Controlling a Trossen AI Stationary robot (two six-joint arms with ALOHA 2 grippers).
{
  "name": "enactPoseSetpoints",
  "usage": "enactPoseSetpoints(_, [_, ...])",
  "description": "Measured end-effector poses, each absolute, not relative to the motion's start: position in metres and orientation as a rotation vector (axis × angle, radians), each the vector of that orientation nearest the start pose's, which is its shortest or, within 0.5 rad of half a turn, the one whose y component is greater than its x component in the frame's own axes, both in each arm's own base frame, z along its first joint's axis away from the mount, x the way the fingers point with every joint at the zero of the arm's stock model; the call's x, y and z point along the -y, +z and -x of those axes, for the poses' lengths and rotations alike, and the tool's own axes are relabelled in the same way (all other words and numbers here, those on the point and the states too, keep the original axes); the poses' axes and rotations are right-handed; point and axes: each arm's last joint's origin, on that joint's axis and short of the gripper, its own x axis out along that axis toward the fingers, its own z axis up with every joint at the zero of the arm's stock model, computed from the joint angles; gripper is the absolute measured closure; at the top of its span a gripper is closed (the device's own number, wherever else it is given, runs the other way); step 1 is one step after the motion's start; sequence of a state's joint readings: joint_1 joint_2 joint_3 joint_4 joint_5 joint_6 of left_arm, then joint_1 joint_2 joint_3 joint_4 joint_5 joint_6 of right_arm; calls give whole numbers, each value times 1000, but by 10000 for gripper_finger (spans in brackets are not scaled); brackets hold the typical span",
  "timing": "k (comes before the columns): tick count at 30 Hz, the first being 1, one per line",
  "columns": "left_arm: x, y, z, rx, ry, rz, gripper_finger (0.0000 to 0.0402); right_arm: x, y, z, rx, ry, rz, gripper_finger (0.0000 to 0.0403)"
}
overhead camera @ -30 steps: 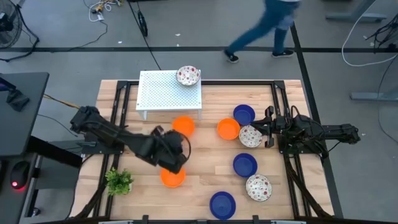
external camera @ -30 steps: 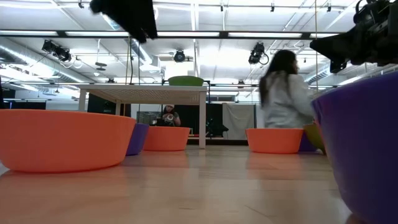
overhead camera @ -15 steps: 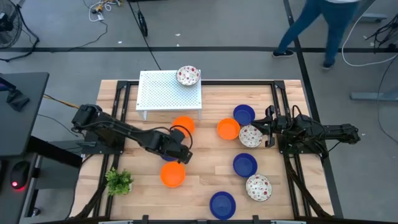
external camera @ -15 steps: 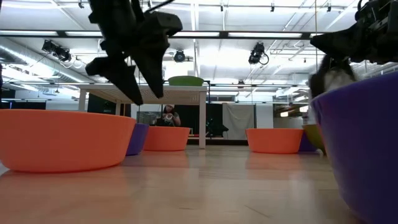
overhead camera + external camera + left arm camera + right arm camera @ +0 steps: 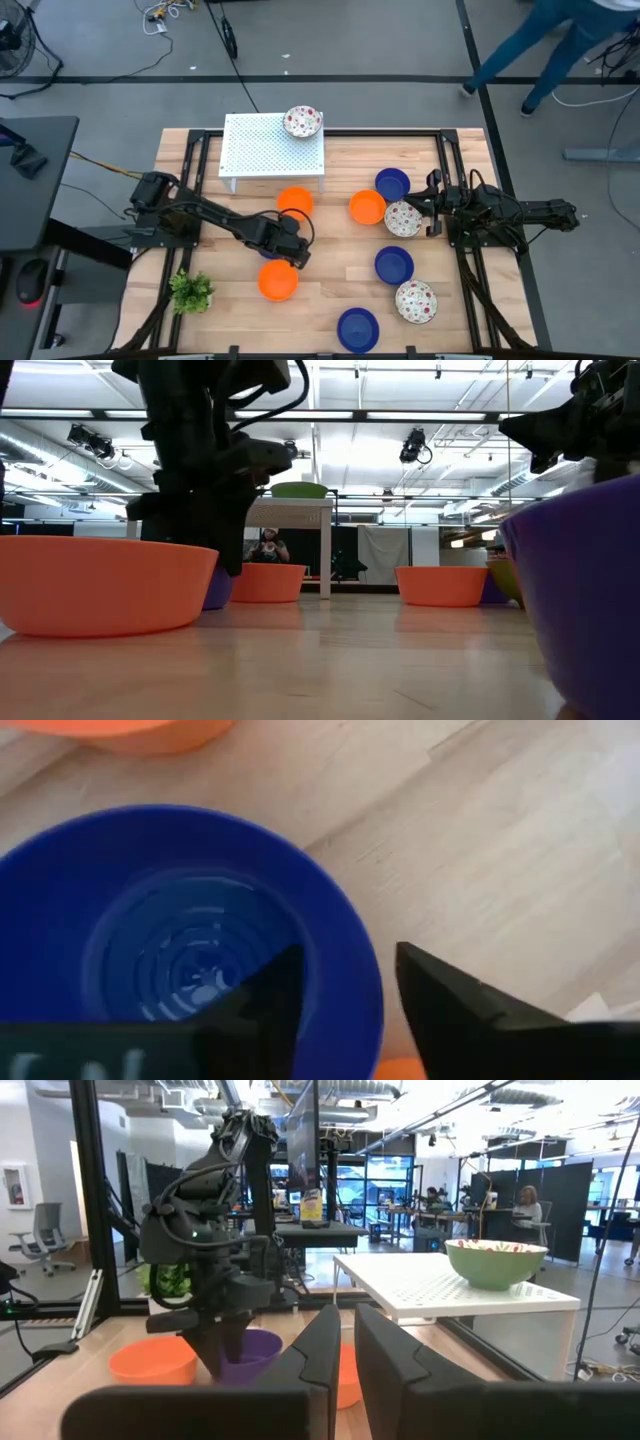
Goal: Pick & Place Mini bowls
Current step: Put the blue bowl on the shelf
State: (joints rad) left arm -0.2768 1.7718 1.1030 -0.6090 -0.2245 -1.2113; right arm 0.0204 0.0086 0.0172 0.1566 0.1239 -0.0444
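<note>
A blue mini bowl [image 5: 190, 940] stands on the table left of centre, mostly hidden under my left gripper [image 5: 288, 250] in the high view. That gripper is open and low over the bowl. One finger [image 5: 268, 990] is inside the bowl and one [image 5: 440, 1010] is outside its rim. My right gripper [image 5: 432, 210] is shut and empty, level above the table beside a speckled bowl [image 5: 402, 217]. Another speckled bowl [image 5: 303, 122] sits on the white rack [image 5: 260, 148]. Orange bowls [image 5: 278, 283] [image 5: 294, 201] lie near and far of the left gripper. My left gripper's fingers stand on either side of the blue bowl's rim [image 5: 368, 990], one inside and one outside, coming from above. I cannot tell whether they touch it. The bowl stands upright on the table.
More bowls lie on the right half: orange [image 5: 367, 207], blue [image 5: 392, 184] [image 5: 394, 265] [image 5: 358, 328] and speckled [image 5: 416, 301]. A small green plant [image 5: 190, 291] stands at the near left. A person [image 5: 560, 45] walks on the floor beyond the far right corner.
My left gripper has come down from high above the table onto the blue bowl and shifted slightly toward the table's near edge. The person behind the table has walked to the right.
</note>
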Motion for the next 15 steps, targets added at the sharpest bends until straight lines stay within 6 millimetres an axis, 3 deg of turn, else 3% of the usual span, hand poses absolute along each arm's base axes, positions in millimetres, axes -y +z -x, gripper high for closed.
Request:
enactPoseSetpoints(7, [84, 166, -319, -1098, 611, 644, 381, 2, 184, -96, 163, -107, 34, 363])
enactPoseSetpoints(15, [96, 186, -323, -1162, 557, 640, 393, 2, 184, -96, 162, -107, 35, 363])
